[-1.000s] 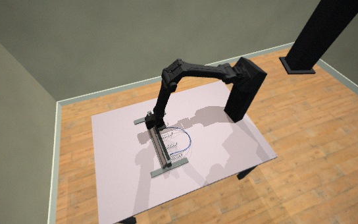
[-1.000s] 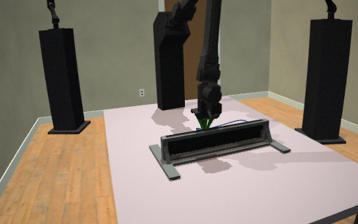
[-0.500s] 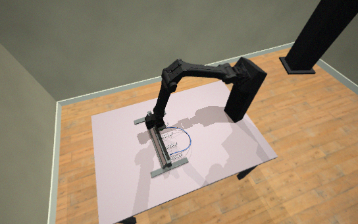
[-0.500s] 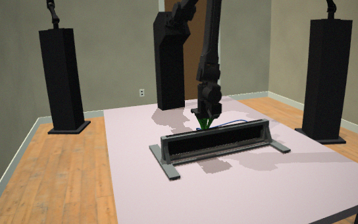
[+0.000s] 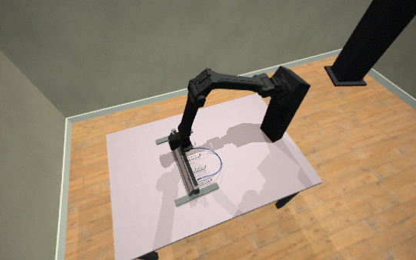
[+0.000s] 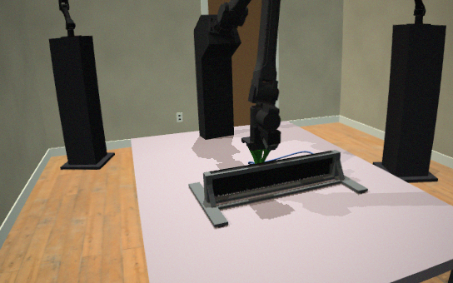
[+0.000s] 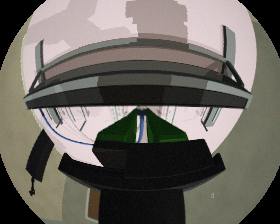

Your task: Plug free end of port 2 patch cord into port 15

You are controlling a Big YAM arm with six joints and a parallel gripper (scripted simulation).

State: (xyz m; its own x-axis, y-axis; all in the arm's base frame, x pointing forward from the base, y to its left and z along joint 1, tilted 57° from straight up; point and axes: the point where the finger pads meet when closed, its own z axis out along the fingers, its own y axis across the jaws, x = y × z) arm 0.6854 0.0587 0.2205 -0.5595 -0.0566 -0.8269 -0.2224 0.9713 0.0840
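Observation:
The rack (image 5: 186,168) (image 6: 212,212) (image 7: 141,94) stands upright on its two feet, its front towards the arm's base. The blue patch cord (image 5: 221,162) (image 6: 296,154) (image 7: 66,138) leaves the front near one end and bows out in a wide loop back to the gripper. My gripper (image 6: 260,161) (image 7: 142,113) is shut on the cord's plug, its green fingertips close against the panel front below the top bar in the wrist view. The number plates, the jack at the tips and the plug's latch cannot be made out, nor how deep the plug sits.
The rack stands on the pale table (image 5: 138,225) (image 6: 308,245), well inside its edges. Its feet stick out in front and behind at both ends. Several thin pale outlines lie before the panel, inside the cord's loop. The arm's black column (image 5: 284,111) (image 6: 216,83) stands at the table's far end.

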